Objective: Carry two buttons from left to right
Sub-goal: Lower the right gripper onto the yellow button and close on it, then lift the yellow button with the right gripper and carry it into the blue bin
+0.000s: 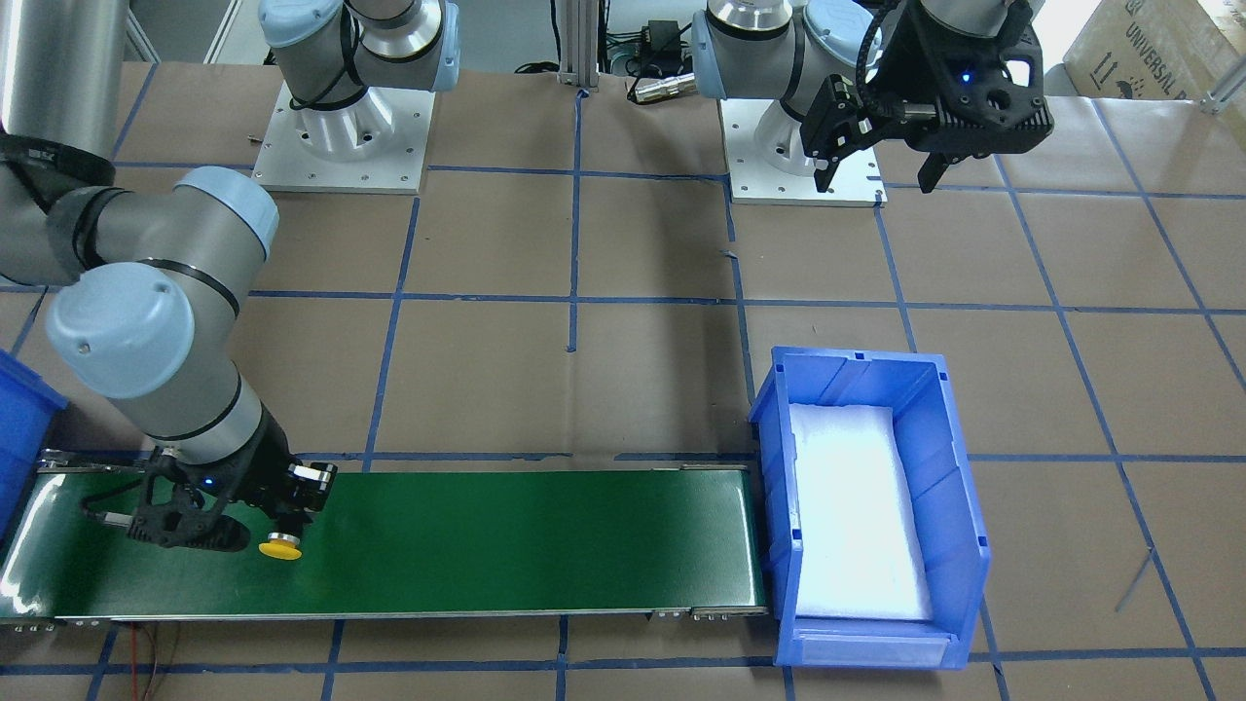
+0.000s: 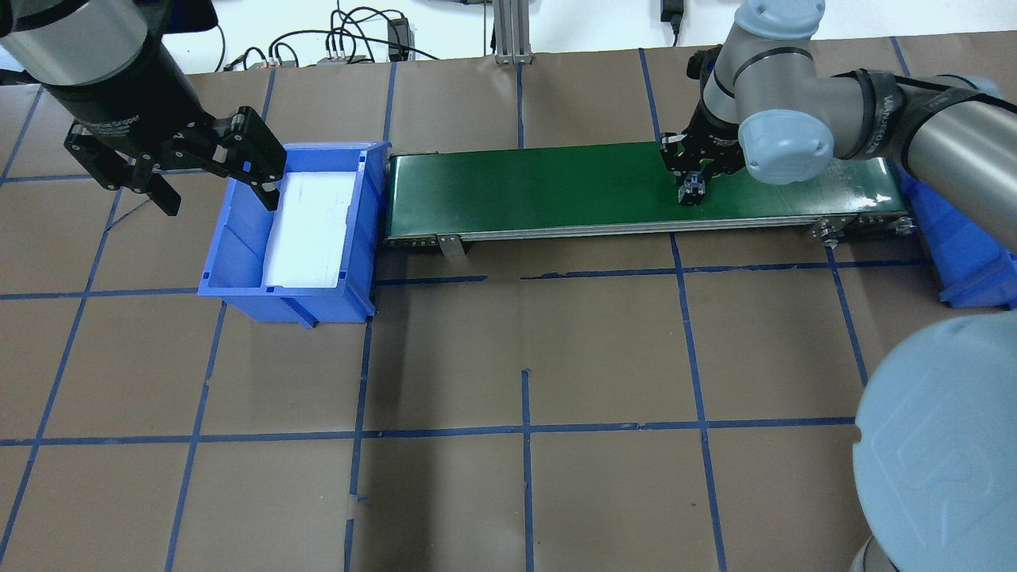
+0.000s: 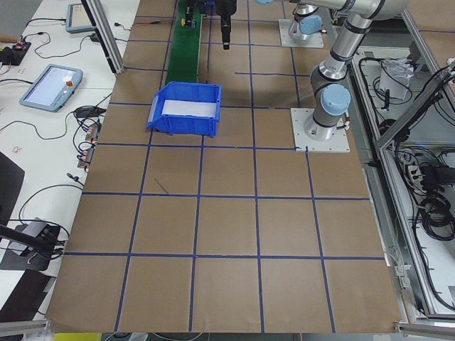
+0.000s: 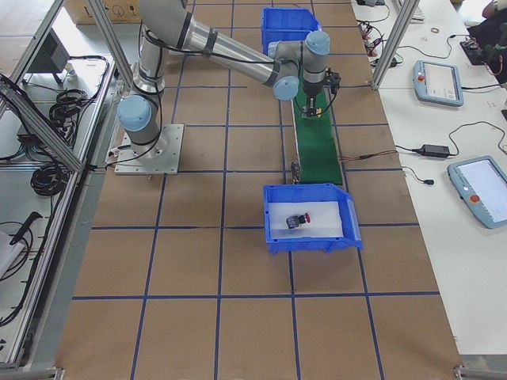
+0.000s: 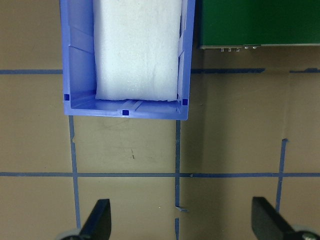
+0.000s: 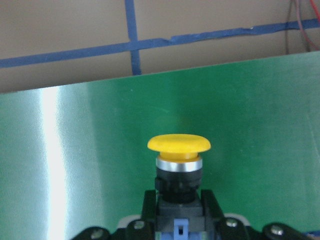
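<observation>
Overhead exterior view: the right gripper (image 2: 690,191) hangs low over the right part of the long green conveyor belt (image 2: 540,187). The right wrist view shows its black fingers (image 6: 149,206) shut on the dark body of the yellow mushroom-capped push-button switch (image 6: 178,150), cap pointing away from the gripper. Whether the switch touches the belt, I cannot tell.

At the belt's left end stands a blue plastic bin (image 2: 238,238) lined with a white foam pad (image 2: 310,230). In the exterior right view the red-capped push-button switch (image 4: 299,221) lies in the other bin, at the belt's right end.

The left gripper (image 2: 214,189) hovers above the bare table beside the bin, fingers (image 5: 97,220) spread wide with nothing between them. A second blue bin (image 2: 965,254) sits at the belt's right end.
</observation>
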